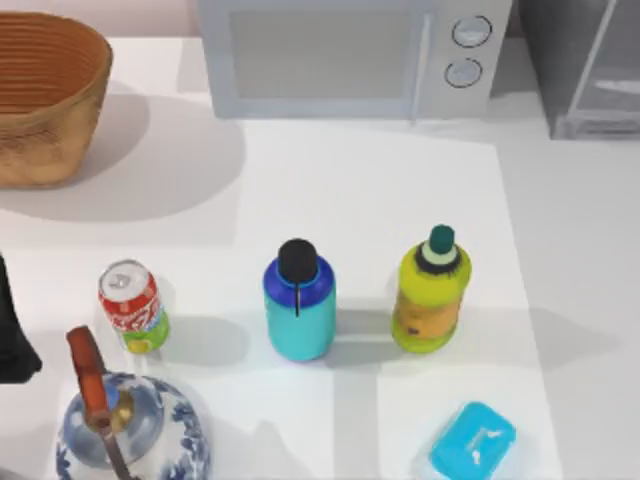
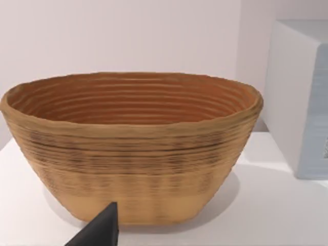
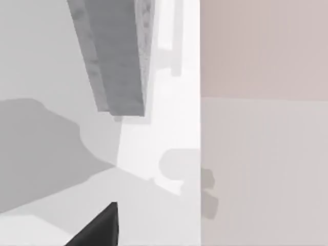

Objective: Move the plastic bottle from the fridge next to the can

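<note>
red can [image 1: 133, 305] with white script (unreadable), no other text

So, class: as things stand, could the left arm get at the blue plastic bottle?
Probably yes. The plastic bottle stands upright on the open table, apart from the can on its left and the yellow-green bottle on its right. The can and kettle sit between the bottle and the table's left edge, so coming from above seems safest.
</note>
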`<act>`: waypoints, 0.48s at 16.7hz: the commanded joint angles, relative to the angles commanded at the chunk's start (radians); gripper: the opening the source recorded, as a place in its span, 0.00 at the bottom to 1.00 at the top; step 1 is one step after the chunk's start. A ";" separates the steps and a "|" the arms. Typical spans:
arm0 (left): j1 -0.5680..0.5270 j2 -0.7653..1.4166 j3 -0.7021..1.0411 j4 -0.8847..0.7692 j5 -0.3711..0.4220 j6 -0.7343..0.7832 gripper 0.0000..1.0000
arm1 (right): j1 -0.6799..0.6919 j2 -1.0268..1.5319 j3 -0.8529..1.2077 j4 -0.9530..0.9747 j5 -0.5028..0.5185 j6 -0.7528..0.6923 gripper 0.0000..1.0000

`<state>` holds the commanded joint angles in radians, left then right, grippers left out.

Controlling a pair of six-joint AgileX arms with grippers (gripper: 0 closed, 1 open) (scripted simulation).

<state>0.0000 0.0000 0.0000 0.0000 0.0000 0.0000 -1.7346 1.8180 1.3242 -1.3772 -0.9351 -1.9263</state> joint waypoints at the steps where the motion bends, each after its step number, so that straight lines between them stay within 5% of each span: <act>1: 0.000 0.000 0.000 0.000 0.000 0.000 1.00 | 0.035 0.002 -0.001 0.047 0.007 0.053 1.00; 8: 0.000 0.000 0.000 0.000 0.000 0.000 1.00 | 0.383 0.013 -0.012 0.515 0.086 0.649 1.00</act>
<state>0.0000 0.0000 0.0000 0.0000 0.0000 0.0000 -1.3518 1.8312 1.3126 -0.8626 -0.8491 -1.2776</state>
